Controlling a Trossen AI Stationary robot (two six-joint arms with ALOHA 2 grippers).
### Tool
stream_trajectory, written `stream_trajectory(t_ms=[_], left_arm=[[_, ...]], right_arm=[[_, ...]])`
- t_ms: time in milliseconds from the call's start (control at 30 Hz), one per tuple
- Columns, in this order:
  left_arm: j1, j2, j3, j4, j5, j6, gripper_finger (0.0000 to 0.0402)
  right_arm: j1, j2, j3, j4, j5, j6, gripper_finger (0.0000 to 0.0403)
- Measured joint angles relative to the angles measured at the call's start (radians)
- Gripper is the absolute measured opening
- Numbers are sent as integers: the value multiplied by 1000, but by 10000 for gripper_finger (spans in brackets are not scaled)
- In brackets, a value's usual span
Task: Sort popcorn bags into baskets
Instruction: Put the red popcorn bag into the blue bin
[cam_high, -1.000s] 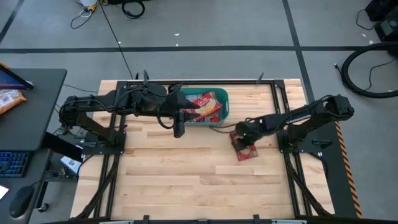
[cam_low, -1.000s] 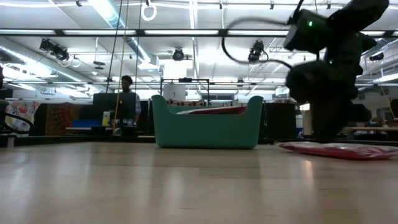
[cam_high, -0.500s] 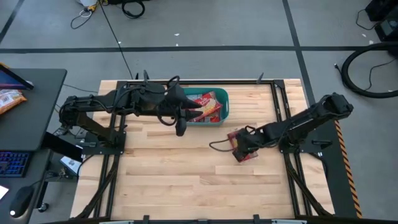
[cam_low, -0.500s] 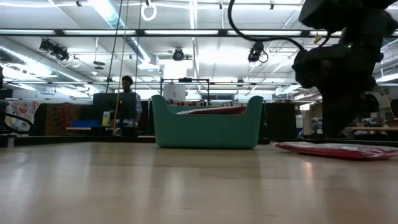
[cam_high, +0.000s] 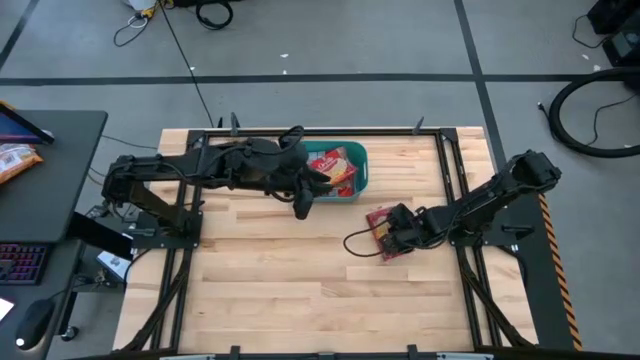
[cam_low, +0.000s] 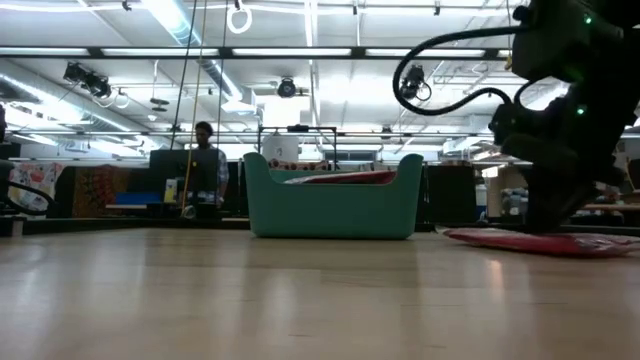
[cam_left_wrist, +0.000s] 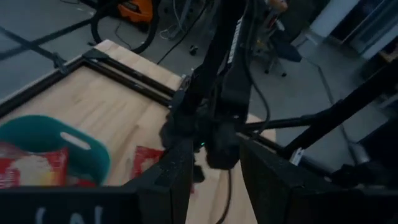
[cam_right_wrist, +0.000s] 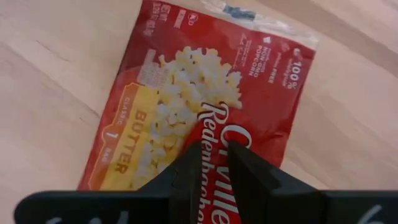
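The right gripper (cam_right_wrist: 210, 163), fingers nearly together, presses on a flat popcorn bag (cam_right_wrist: 205, 102) without holding it. The fingers may slide off the bag. The left gripper (cam_left_wrist: 211, 180), open and empty, waits by the tub (cam_high: 358, 185).

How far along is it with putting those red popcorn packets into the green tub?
Mostly done, it seems: several popcorn bags already lie in the teal tub. One last bag lies flat on the table. The right gripper is down on it, fingers almost together. The left gripper hangs beside the tub, open and empty.
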Motion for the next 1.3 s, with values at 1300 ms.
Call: stream_trajectory(t_ms=[1300], left_arm=[[-216,322,-1,-374,177,159,139]], right_arm=[[297,18,111,292,-229,-278,52]])
